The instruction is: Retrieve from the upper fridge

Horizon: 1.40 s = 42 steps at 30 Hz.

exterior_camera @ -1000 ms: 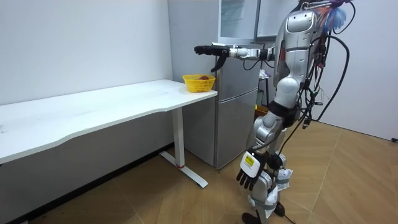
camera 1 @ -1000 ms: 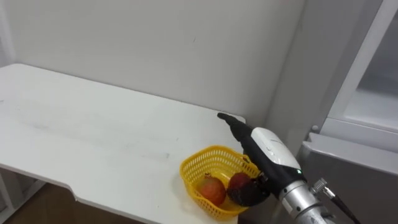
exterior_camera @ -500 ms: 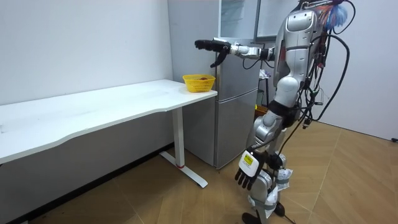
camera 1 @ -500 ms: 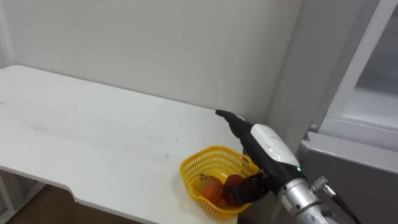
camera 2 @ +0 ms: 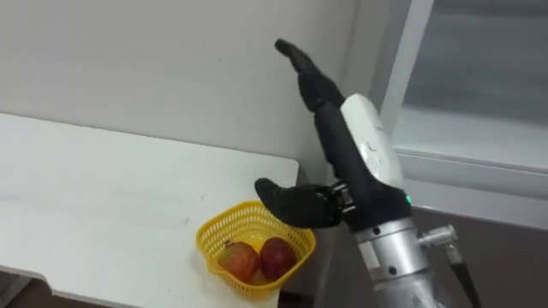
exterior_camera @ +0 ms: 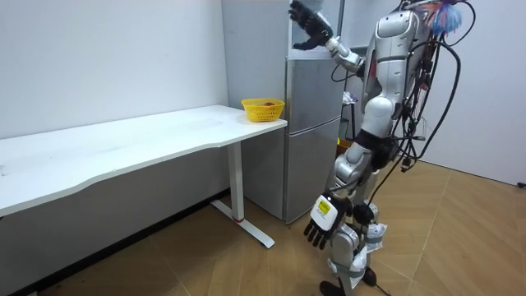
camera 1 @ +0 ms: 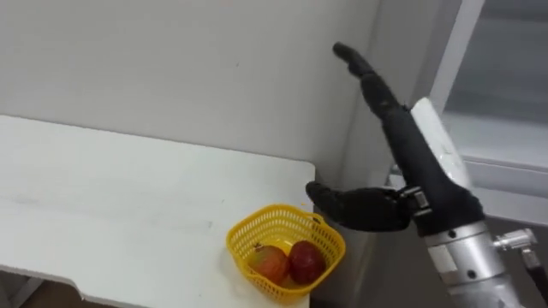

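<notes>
I see the tall grey fridge beside the long white bench. Right robot hand is raised near the fridge, released, fingers straight. Left robot hand hangs low, relaxed. Yellow plastic mesh basket sits on the bench corner, holding a round red apple and an orange-red fruit.

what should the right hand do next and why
Probably reach the right hand to the edge of the upper fridge door and push it shut: the hand is up beside the door, open and empty, and the door stands open. The left hand hangs low, idle.
</notes>
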Motion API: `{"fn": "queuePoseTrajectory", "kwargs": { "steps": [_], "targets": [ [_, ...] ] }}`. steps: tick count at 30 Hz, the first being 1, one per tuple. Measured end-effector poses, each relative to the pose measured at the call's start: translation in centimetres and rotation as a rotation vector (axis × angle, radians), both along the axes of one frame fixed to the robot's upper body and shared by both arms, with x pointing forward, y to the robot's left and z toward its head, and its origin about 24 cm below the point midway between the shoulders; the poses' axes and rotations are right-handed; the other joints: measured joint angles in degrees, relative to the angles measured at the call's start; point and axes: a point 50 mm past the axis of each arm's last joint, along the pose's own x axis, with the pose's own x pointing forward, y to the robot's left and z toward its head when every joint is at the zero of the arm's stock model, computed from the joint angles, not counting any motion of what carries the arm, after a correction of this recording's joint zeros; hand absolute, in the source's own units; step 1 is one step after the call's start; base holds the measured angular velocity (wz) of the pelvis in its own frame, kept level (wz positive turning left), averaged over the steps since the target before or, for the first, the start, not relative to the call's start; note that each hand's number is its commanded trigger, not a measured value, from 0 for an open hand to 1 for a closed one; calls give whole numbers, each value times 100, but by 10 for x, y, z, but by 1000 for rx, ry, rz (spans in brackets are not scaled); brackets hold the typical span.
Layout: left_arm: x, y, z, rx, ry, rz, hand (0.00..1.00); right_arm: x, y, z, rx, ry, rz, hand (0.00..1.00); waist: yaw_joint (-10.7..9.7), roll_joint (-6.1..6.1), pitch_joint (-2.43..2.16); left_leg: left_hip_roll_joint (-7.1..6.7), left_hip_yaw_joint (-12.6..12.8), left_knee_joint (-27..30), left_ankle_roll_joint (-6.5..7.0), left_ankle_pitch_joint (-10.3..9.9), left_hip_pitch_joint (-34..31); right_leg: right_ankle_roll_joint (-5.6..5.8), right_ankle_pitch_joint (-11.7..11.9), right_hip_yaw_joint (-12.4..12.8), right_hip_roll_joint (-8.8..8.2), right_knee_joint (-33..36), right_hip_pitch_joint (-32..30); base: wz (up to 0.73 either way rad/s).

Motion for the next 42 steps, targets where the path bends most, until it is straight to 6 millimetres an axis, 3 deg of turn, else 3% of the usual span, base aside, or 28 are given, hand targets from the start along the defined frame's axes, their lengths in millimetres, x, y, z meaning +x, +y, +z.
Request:
{"fn": "queuePoseTrajectory", "kwargs": {
  "steps": [5,11,16,21,36,42],
  "targets": [
    [-2,-2,-1,12,-15,10,0,-12,-9,8,77,-107,-51,0,-161,82,-29,29,255,-135,-3,-2,169,-11,10,275,70,3,-4,-25],
    [-17,-8,-4,2,18,33,0,-25,-34,-8,173,-116,-208,0,-468,144,-44,76,358,-207,-13,-9,256,-13,8,375,99,0,7,-11],
    [-24,-15,-5,-12,33,47,0,-31,-54,-13,231,-129,-323,0,-582,241,-14,80,562,-294,-14,-9,351,-14,10,567,141,21,-25,-17],
    [-21,-19,-6,-6,24,42,0,-39,-65,-29,300,-90,-404,0,-772,239,-13,82,606,-320,-16,-10,336,-18,8,579,145,5,-100,-7],
    [-19,-22,-7,4,30,-9,0,-39,-80,-70,432,124,-455,0,-777,197,-35,90,699,-267,-19,-12,242,-25,16,672,181,12,-224,-3],
    [-19,-22,-7,11,34,-8,0,-31,-80,-98,406,290,-467,0,-780,177,-32,95,702,-261,-20,-12,259,-27,14,676,171,10,-183,0]
  ]
}}
